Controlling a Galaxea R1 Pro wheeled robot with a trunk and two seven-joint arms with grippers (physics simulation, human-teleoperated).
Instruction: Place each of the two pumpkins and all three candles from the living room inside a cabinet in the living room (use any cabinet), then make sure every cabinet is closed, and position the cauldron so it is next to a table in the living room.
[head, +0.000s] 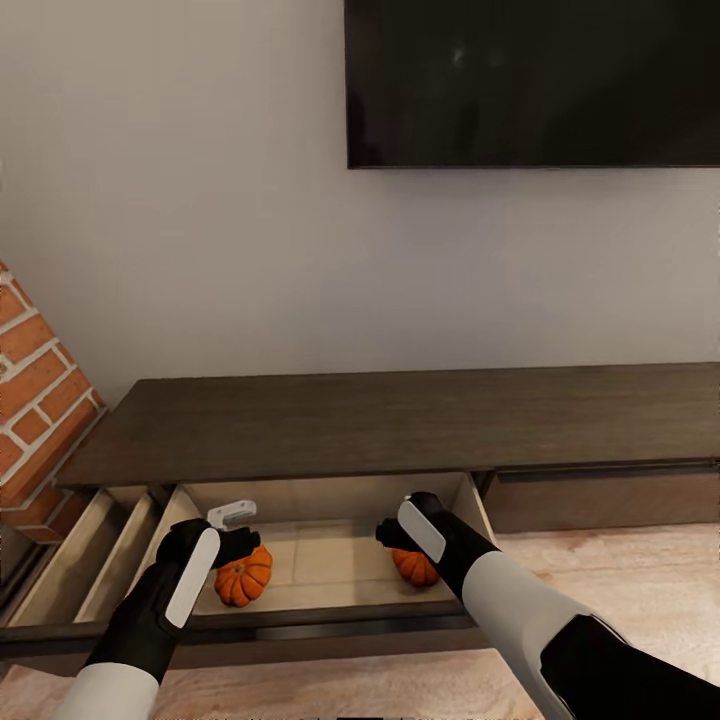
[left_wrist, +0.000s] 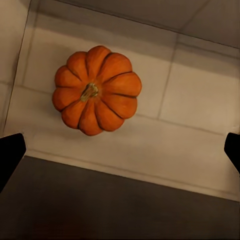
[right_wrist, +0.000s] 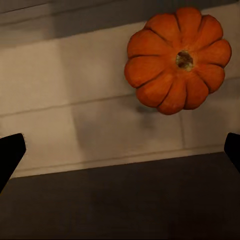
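Observation:
The cabinet (head: 400, 420) runs along the wall, and its middle drawer (head: 330, 555) is pulled out, showing a pale beige floor. Two orange ribbed pumpkins rest on that floor: one pumpkin (head: 243, 576) on the left and another pumpkin (head: 415, 567) on the right. My left gripper (head: 238, 545) hovers just above the left pumpkin (left_wrist: 96, 90), open, with dark fingertips (left_wrist: 11, 155) wide apart and nothing between them. Over the right pumpkin (right_wrist: 177, 60) my right gripper (head: 390, 535) is open too, its fingertips (right_wrist: 11, 152) far apart and holding nothing.
A second drawer (head: 90, 560) at the left also stands open, beside a brick wall (head: 30, 400). The drawer front (head: 600, 495) at the right is shut. A dark television (head: 530, 80) hangs on the wall above. A wooden floor (head: 620, 570) lies in front.

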